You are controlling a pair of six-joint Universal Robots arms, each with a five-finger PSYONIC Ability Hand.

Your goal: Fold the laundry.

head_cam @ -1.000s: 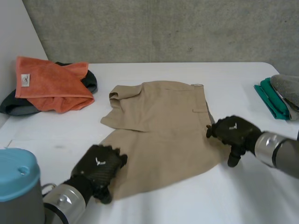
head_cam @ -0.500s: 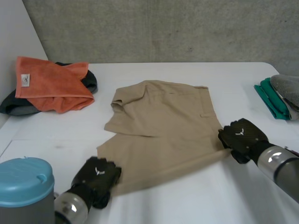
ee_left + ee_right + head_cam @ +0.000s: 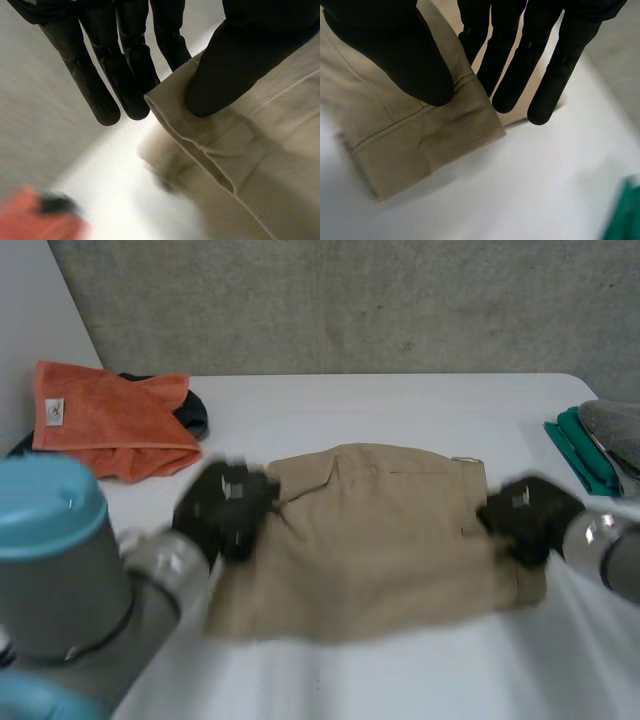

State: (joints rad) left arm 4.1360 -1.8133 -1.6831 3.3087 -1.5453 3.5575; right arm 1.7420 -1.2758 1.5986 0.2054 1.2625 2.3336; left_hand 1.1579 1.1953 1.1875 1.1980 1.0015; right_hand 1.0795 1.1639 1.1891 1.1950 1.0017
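Within the last second both hands have lifted the khaki shorts [image 3: 380, 550], and the shorts are now held partly raised over the middle of the white table [image 3: 400, 400]. The left hand [image 3: 228, 508] pinches one end's hem corner under its thumb, and the right hand [image 3: 525, 515] pinches the other end likewise. This fold is not yet ready to be laid down and let go.

white table [image 3: 400, 400] | tan shorts [image 3: 390, 530] centre | orange towel [image 3: 100, 420] far left | green cloth [image 3: 578, 452] right
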